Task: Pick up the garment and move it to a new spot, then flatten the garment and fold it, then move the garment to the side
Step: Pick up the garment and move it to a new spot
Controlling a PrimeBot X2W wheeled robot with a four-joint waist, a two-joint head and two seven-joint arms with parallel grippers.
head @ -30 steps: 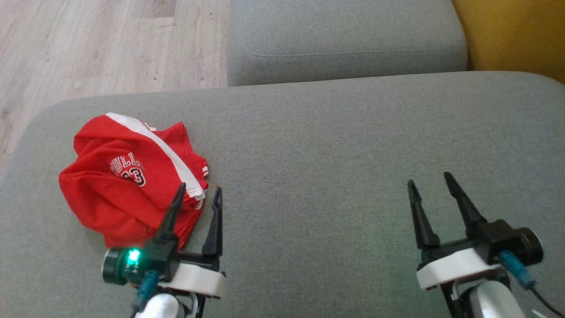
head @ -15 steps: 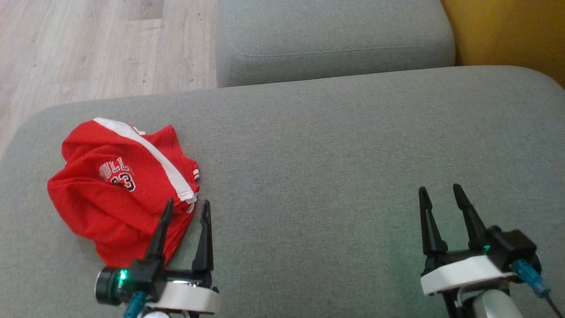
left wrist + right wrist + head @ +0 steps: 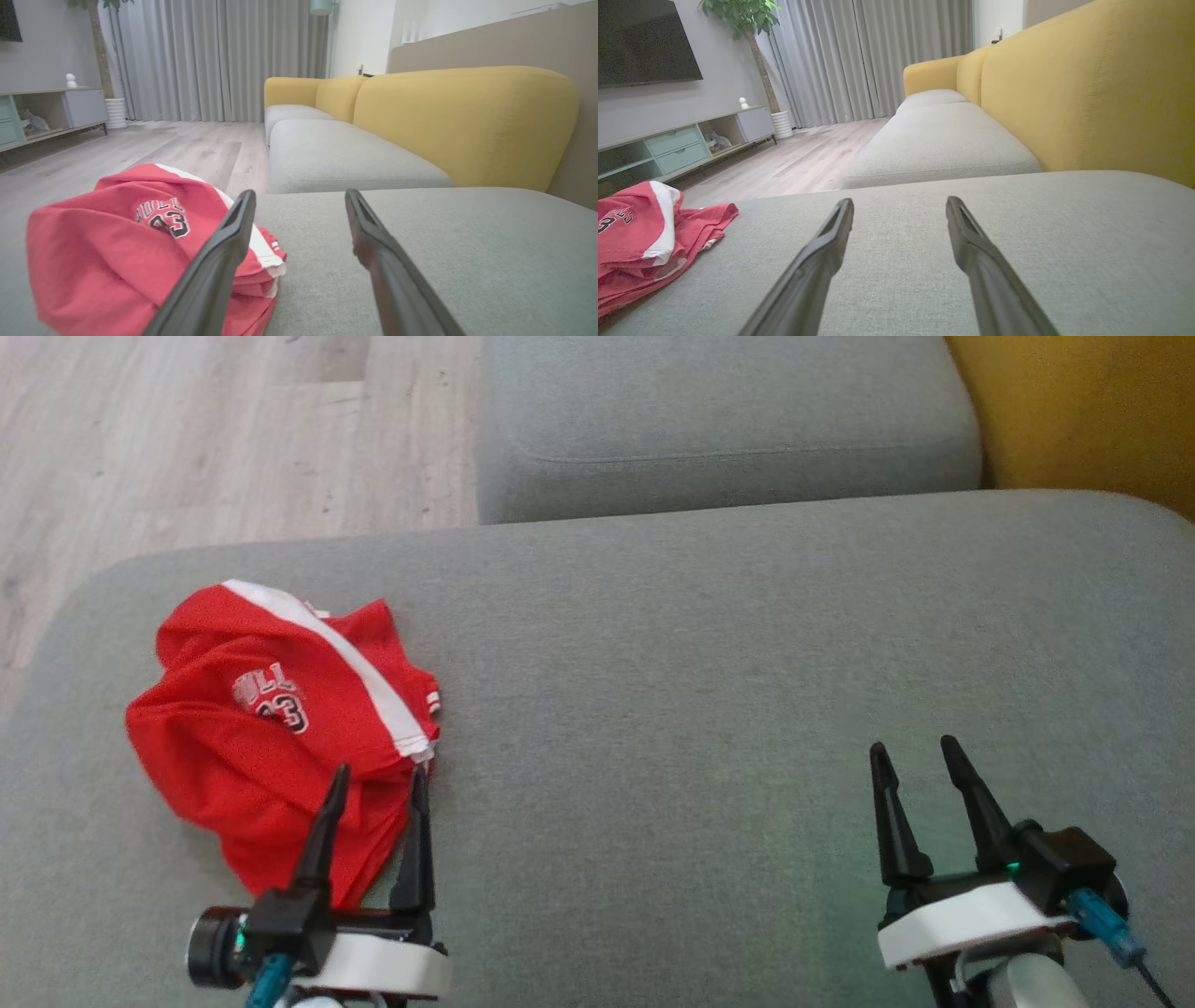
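My left hand (image 3: 380, 773) is spread by the crumpled red garment's (image 3: 233, 756) near edge. My right hand (image 3: 912, 747), spread and empty, is well apart over the sofa cushion (image 3: 653, 644).

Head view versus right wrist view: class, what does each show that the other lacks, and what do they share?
Head view adds the open left gripper. Right wrist view adds the television, potted plant, curtains and media cabinet. Both show the red jersey, grey seat cushion, yellow backrest, wood floor and open right gripper.
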